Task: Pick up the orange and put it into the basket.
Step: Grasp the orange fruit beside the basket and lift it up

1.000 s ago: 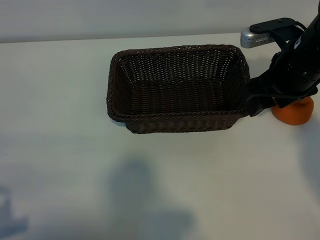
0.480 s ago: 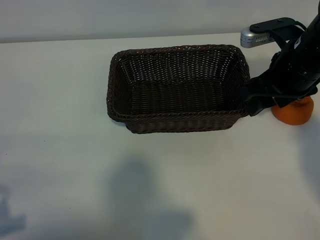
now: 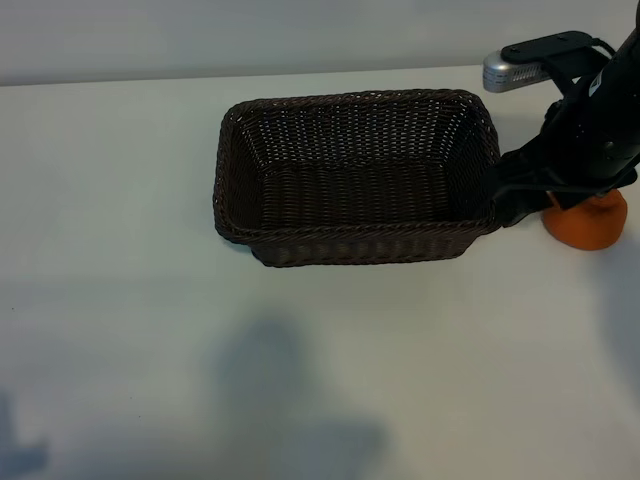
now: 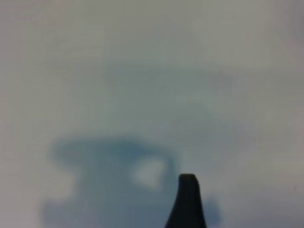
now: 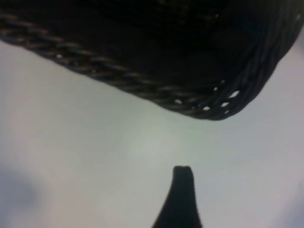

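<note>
From outside, you see the basket (image 3: 355, 178) on a plain white table (image 3: 120, 300), with a pale wall behind. The orange (image 3: 588, 224) sits on the table just beside the basket's right end. The right gripper (image 3: 535, 205) hangs low between them, partly over the orange, jaws wide and holding nothing.

Your left wrist view shows one dark fingertip (image 4: 187, 199) over bare table and a shadow; this left gripper is open, empty.

The right wrist view shows the basket's braided rim (image 5: 118, 78) near a fingertip (image 5: 180, 197).

One orange (image 3: 590, 228), one basket (image 3: 355, 240)
</note>
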### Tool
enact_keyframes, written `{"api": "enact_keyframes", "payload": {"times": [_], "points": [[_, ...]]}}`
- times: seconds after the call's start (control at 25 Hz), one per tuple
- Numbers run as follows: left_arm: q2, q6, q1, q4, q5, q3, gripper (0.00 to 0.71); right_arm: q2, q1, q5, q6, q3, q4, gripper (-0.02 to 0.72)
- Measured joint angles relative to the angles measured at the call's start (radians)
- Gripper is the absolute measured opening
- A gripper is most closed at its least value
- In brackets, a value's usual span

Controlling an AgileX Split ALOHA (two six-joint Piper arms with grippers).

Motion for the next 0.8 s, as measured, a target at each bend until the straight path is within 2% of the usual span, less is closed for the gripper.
{"api": "enact_keyframes", "payload": {"times": [0.28,0.48,0.68,0.8], "points": [[-0.009,0.0,-0.013,0.0,0.0,0.0,0.596,0.0,0.0,-0.052,0.136,0.0,-0.159,0.595],[-0.009,0.0,-0.081,0.0,0.0,0.0,0.596,0.012,-0.033,-0.1,0.202,0.0,-0.187,0.595],[-0.009,0.007,-0.149,0.0,0.0,0.0,0.596,0.065,-0.129,-0.13,0.207,0.0,-0.192,0.595],[-0.009,0.007,-0.165,0.0,0.0,0.0,0.595,0.097,-0.181,-0.15,0.205,0.0,-0.19,0.595]]}}
